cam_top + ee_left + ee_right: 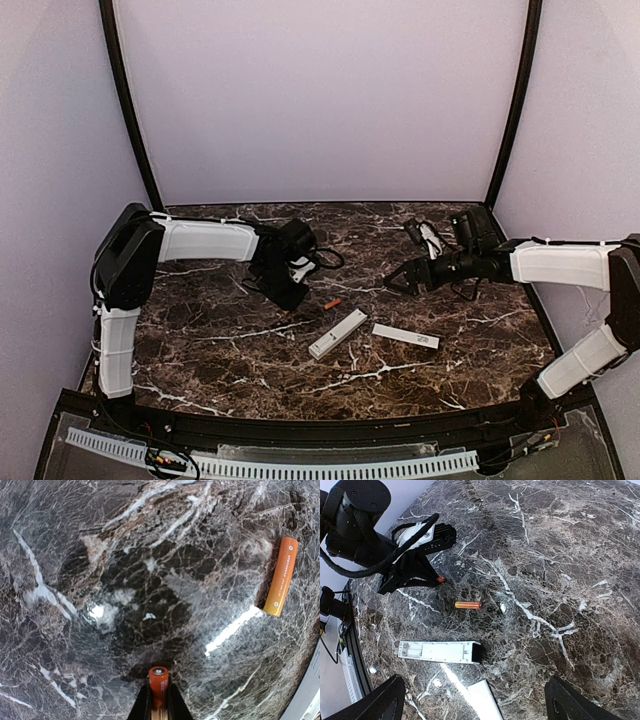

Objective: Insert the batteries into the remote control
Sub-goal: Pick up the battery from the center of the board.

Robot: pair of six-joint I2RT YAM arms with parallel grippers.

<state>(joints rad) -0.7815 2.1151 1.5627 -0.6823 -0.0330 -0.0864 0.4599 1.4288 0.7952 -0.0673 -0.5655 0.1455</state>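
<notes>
Left hand [158,705] clenches a small orange-red cylindrical battery [158,681], bottom centre of its wrist view, hidden from above; right hand [475,692] gapes empty.

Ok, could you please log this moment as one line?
left arm: jaws shut on battery | second battery: loose on table | remote control: recess empty | right arm: jaws open, empty

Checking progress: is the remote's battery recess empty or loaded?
Empty: the remote control has a bare white recess; one battery lies on the table, the second battery sits in the left gripper.
</notes>
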